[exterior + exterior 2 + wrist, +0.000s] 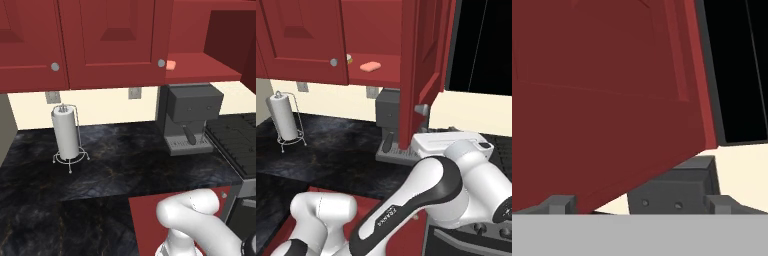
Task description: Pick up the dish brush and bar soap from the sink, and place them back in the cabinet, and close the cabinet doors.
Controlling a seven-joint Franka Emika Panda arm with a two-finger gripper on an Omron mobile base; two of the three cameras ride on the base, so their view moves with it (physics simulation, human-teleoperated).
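The cabinet (381, 75) stands open on its right half, and the salmon-orange bar soap (370, 66) (171, 65) lies on its red shelf. A small pale-yellow tip (349, 58), perhaps the dish brush, peeks out by the edge of the shut left door (301, 40). The right cabinet door (423, 70) is swung out, knob (422, 109) at its lower edge. My gripper (641, 204) is open and empty, its fingertips (562, 204) close to that door's red face (602, 100). The sink is out of view.
A grey coffee machine (190, 117) (677, 190) stands on the dark marble counter (115, 165) under the open cabinet. A paper towel holder (66, 132) is at the left. A black stove top (235, 140) lies to the right. A red lower door (150, 220) stands below the counter.
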